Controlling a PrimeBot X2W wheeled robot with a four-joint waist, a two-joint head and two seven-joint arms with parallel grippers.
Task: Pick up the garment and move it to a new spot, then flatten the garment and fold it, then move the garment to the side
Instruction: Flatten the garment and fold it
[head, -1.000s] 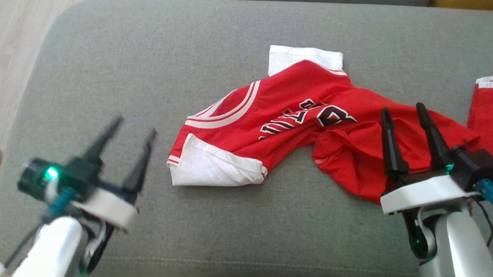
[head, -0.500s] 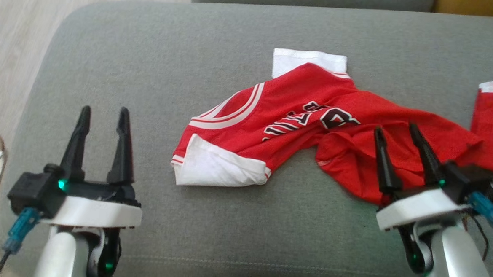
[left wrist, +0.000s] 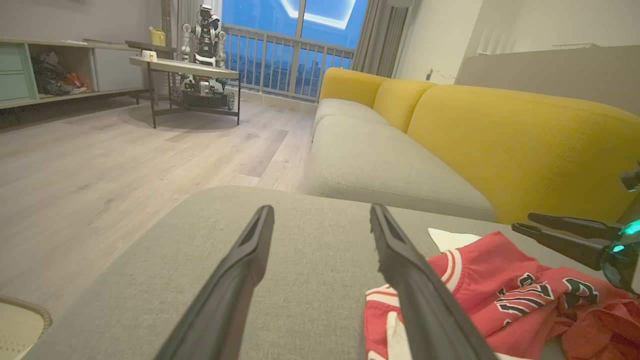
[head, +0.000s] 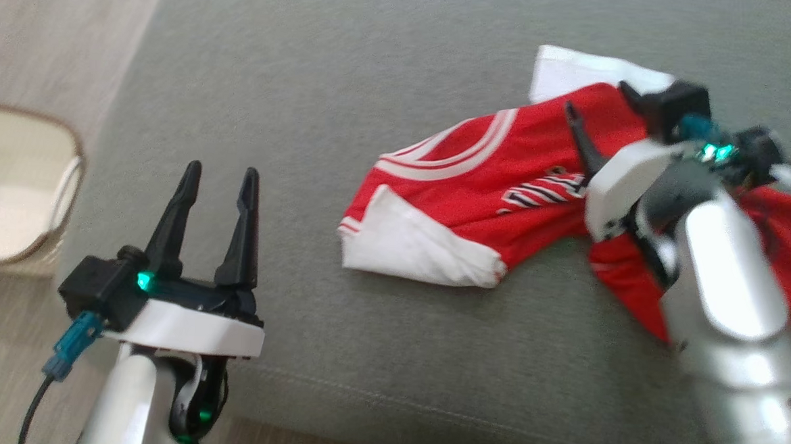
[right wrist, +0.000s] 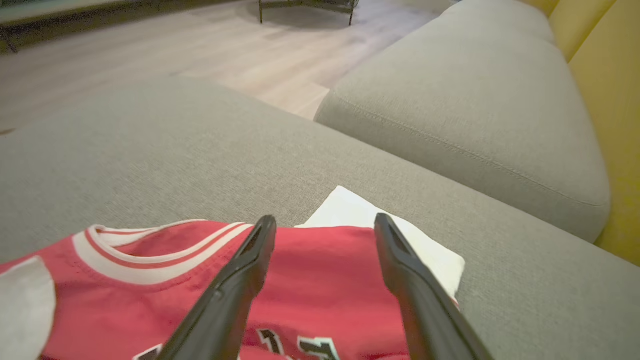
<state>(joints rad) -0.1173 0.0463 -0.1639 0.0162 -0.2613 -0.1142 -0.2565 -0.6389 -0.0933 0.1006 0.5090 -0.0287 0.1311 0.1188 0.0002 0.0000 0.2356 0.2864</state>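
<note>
I am looking down at a grey seat cushion (head: 349,77) with a red basketball jersey (head: 480,165) lying crumpled on it, right of centre. The jersey has white sleeves, white stripes around the collar, and black and white lettering across the chest. One white sleeve (head: 421,247) lies at the jersey's near left corner. The other white sleeve (right wrist: 350,210) pokes out from under the far edge.

My left gripper (head: 222,169) hangs over bare cushion near its front left corner, well apart from the jersey. Its fingers are spread apart and hold nothing.

My right gripper (right wrist: 325,219) is over the far part of the jersey, between the collar and the far sleeve. Its fingers are apart with nothing between them. I cannot tell whether the tips touch the fabric.

A pale woven basket (head: 5,181) sits on the wooden floor (left wrist: 100,160) left of the cushion. In the left wrist view a yellow sofa (left wrist: 500,135) stands beyond the cushion.
</note>
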